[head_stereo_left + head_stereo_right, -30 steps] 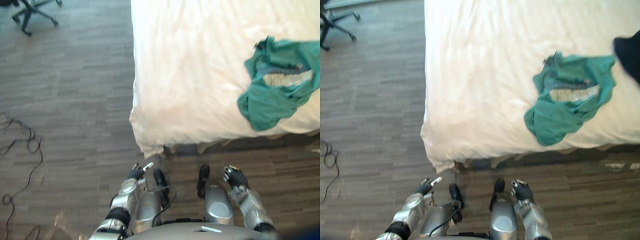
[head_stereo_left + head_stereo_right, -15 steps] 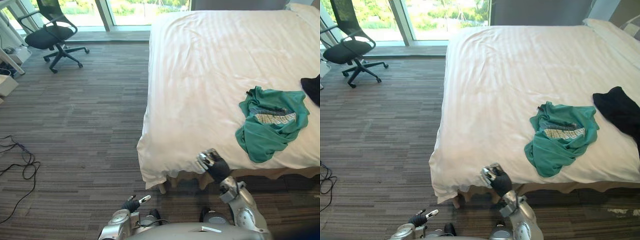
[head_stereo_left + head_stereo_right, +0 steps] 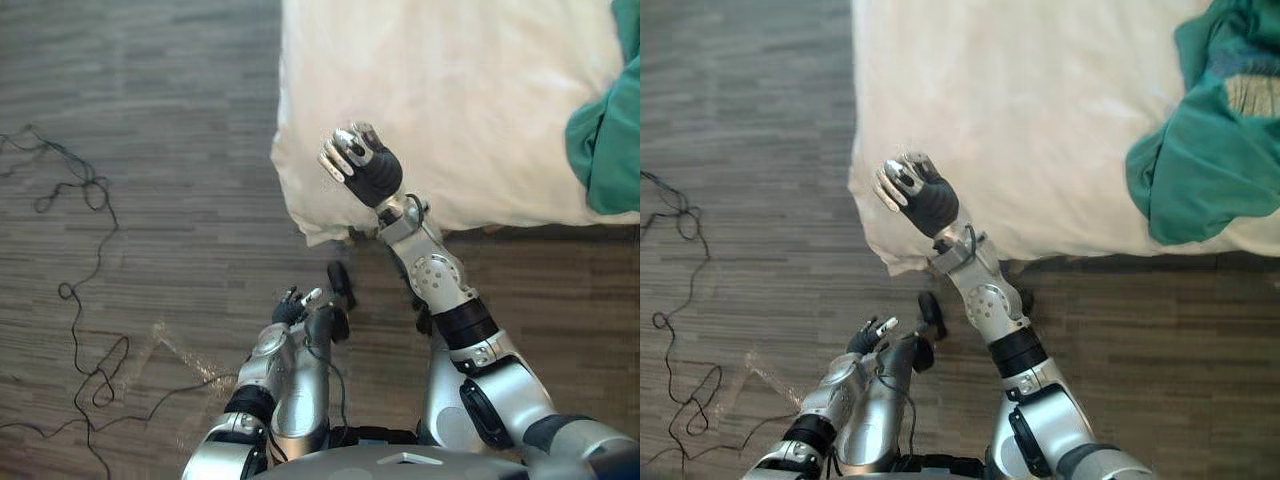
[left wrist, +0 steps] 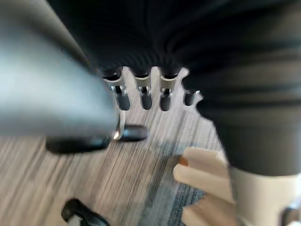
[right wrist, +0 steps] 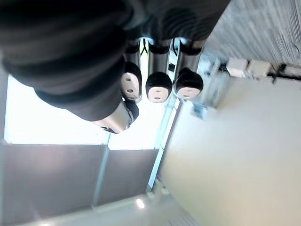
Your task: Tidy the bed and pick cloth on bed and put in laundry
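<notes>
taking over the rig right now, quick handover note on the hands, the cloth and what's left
Right robot hand: raised over the corner of the white-sheeted bed, fingers curled, holding nothing.
Left robot hand: low at the robot's side over the floor, fingers relaxed, empty.
Crumpled teal-green cloth: lying on the bed near its foot edge, to the right of the right robot hand, untouched.
Done: nothing picked up yet.
Left: reach and grasp the cloth, carry it to the laundry, tidy the bed.
</notes>
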Robot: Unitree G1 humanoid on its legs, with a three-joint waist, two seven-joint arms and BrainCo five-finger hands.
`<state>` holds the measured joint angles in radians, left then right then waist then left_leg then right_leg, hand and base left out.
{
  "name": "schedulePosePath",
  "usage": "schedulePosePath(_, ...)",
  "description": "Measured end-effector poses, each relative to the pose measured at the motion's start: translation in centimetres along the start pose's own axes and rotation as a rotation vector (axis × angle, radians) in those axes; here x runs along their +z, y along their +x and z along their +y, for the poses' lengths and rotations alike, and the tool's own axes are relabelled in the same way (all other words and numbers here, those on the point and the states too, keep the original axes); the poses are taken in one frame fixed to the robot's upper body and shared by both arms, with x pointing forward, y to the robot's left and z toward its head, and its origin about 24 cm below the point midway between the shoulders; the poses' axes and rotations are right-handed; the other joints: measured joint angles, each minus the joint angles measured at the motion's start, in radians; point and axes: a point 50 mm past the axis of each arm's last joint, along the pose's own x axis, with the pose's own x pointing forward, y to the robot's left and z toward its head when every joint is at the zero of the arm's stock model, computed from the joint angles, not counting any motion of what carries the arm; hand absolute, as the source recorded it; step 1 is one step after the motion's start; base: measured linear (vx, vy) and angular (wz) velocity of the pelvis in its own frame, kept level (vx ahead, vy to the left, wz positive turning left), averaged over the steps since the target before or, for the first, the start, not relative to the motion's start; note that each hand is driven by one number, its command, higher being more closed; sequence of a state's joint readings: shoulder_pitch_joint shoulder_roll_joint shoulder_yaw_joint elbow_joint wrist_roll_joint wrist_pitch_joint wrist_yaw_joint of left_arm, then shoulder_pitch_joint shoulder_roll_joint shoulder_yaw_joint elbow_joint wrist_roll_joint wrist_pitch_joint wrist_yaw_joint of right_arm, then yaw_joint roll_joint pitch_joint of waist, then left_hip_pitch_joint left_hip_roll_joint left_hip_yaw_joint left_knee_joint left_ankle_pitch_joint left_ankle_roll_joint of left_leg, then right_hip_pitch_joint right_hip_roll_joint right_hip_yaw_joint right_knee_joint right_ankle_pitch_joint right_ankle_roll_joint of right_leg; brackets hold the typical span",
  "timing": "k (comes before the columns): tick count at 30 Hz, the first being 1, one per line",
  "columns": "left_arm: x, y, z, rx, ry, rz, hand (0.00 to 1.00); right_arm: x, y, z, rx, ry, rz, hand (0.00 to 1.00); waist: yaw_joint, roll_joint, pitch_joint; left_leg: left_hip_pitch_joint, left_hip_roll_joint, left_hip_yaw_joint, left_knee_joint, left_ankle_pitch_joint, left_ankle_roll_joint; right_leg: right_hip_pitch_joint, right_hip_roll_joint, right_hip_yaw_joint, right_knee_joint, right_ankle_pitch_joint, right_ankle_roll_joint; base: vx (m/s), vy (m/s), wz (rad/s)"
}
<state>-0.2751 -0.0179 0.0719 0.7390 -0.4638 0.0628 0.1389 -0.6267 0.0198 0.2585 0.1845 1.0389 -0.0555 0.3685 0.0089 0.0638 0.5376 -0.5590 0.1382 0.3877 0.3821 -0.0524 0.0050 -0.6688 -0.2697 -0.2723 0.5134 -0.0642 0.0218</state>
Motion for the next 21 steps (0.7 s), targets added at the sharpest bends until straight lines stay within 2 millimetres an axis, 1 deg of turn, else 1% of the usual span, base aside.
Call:
schedulePosePath(1,1.1,0.3,-1.0,-0.006,-0.045,-0.041,0.00,0.6,-0.1,-0.4,-0.043,-0.014,-0.042,1.00,-0.001,0.000,0.001,-0.038,0.012,0.003,0.034,-0.004,0.002,-0.040,0.001,0.008,0.028,-0.008,-0.013,0.10,-0.067,-0.07)
schedulePosePath(2,1.5,0.4,-1.4,-0.003,-0.081,-0.060,0.00,1.0,-0.1,-0.5,-0.065,-0.023,-0.067,1.00,-0.002,0.000,0.001,-0.056,0.022,0.005,0.052,-0.012,0.001,-0.057,0.005,0.010,0.040,-0.013,-0.019,0.09,-0.065,-0.11)
schedulePosePath(5,2.2,0.6,-2.1,0.025,-0.144,-0.081,0.00,1.6,-0.1,-0.6,-0.084,-0.039,-0.133,1.00,-0.009,-0.001,0.001,-0.092,0.055,0.002,0.101,-0.043,-0.009,-0.087,0.024,0.009,0.068,-0.031,-0.033,0.03,-0.054,-0.12)
schedulePosePath(6,2.2,0.6,-2.2,0.031,-0.153,-0.078,0.00,1.8,-0.3,-0.9,-0.098,-0.043,-0.150,1.00,-0.012,-0.001,0.001,-0.099,0.057,-0.001,0.113,-0.048,-0.011,-0.091,0.026,0.008,0.074,-0.036,-0.032,-0.02,-0.036,-0.02)
schedulePosePath(7,2.1,0.6,-2.3,0.044,-0.169,-0.068,0.00,2.6,-0.6,-1.4,-0.121,-0.051,-0.197,1.00,-0.018,-0.002,0.002,-0.107,0.068,-0.009,0.132,-0.058,-0.013,-0.092,0.028,0.005,0.081,-0.049,-0.023,-0.04,-0.035,0.00)
schedulePosePath(8,2.1,0.6,-2.4,0.049,-0.173,-0.064,0.00,2.9,-0.8,-1.6,-0.129,-0.055,-0.215,1.00,-0.018,-0.004,0.002,-0.108,0.071,-0.009,0.138,-0.062,-0.015,-0.091,0.030,0.005,0.082,-0.051,-0.021,-0.06,-0.025,-0.06)
schedulePosePath(10,2.2,0.6,-2.2,0.075,-0.179,-0.052,0.00,4.7,-2.0,-2.6,-0.165,-0.063,-0.313,1.00,-0.015,-0.014,0.003,-0.115,0.087,-0.012,0.156,-0.073,-0.015,-0.084,0.044,0.006,0.075,-0.057,-0.010,-0.06,-0.013,-0.12)
schedulePosePath(11,2.3,0.6,-2.0,0.089,-0.180,-0.045,0.00,5.9,-3.2,-3.3,-0.191,-0.069,-0.375,1.00,-0.016,-0.018,0.004,-0.120,0.092,-0.015,0.166,-0.076,-0.016,-0.078,0.053,0.004,0.064,-0.057,-0.001,-0.06,0.009,-0.11)
schedulePosePath(12,2.4,0.6,-1.7,0.106,-0.183,-0.041,0.00,7.3,-4.8,-4.1,-0.229,-0.085,-0.446,1.00,-0.017,-0.024,0.004,-0.120,0.102,-0.016,0.167,-0.082,-0.014,-0.068,0.061,0.001,0.044,-0.052,0.005,-0.05,0.013,-0.09)
schedulePosePath(13,2.5,0.6,-1.6,0.116,-0.186,-0.038,0.00,8.2,-5.9,-4.6,-0.252,-0.099,-0.483,1.00,-0.019,-0.028,0.004,-0.117,0.105,-0.016,0.168,-0.085,-0.012,-0.058,0.063,-0.002,0.033,-0.046,0.010,-0.03,0.031,-0.08)
schedulePosePath(14,2.7,0.6,-1.3,0.128,-0.184,-0.037,0.00,9.3,-7.9,-5.4,-0.296,-0.119,-0.527,1.00,-0.020,-0.037,0.004,-0.108,0.108,-0.015,0.170,-0.088,-0.015,-0.043,0.068,-0.001,0.017,-0.035,0.009,-0.01,0.053,-0.12)
schedulePosePath(15,3.1,0.6,-0.7,0.139,-0.179,-0.042,0.00,10.1,-10.5,-6.4,-0.372,-0.133,-0.565,1.00,-0.020,-0.049,0.006,-0.087,0.112,-0.012,0.172,-0.094,-0.015,-0.014,0.075,0.000,-0.003,-0.023,0.008,0.00,0.053,-0.13)
schedulePosePath(16,3.2,0.6,-0.4,0.146,-0.173,-0.042,0.00,10.3,-11.8,-7.0,-0.417,-0.136,-0.576,1.00,-0.021,-0.053,0.005,-0.077,0.114,-0.012,0.174,-0.097,-0.012,0.001,0.078,-0.001,-0.012,-0.020,0.011,0.02,0.066,-0.16)
schedulePosePath(17,3.4,0.6,0.3,0.158,-0.162,-0.040,0.00,10.2,-14.8,-8.1,-0.523,-0.134,-0.589,1.00,-0.021,-0.063,0.004,-0.050,0.117,-0.007,0.175,-0.105,-0.009,0.033,0.083,0.001,-0.028,-0.006,0.002,0.06,0.072,-0.17)
schedulePosePath(18,3.6,0.4,1.2,0.174,-0.152,-0.049,0.00,9.5,-18.4,-9.2,-0.653,-0.131,-0.571,0.00,-0.023,-0.074,0.003,-0.012,0.119,0.002,0.171,-0.113,-0.006,0.070,0.089,0.008,-0.047,0.003,0.006,0.07,0.084,-0.20)
schedulePosePath(19,3.5,0.4,1.4,0.178,-0.150,-0.049,0.00,9.2,-19.7,-9.4,-0.699,-0.126,-0.560,0.00,-0.022,-0.077,0.002,0.003,0.119,0.009,0.166,-0.115,-0.006,0.084,0.092,0.011,-0.055,0.005,0.006,0.08,0.069,-0.25)
schedulePosePath(21,3.1,0.0,3.1,0.214,-0.098,-0.042,0.00,7.0,-25.2,-9.7,-0.869,-0.097,-0.476,0.00,-0.030,-0.086,-0.001,0.090,0.111,0.037,0.129,-0.122,-0.008,0.161,0.095,0.022,-0.099,0.026,0.012,0.10,0.063,-0.25)
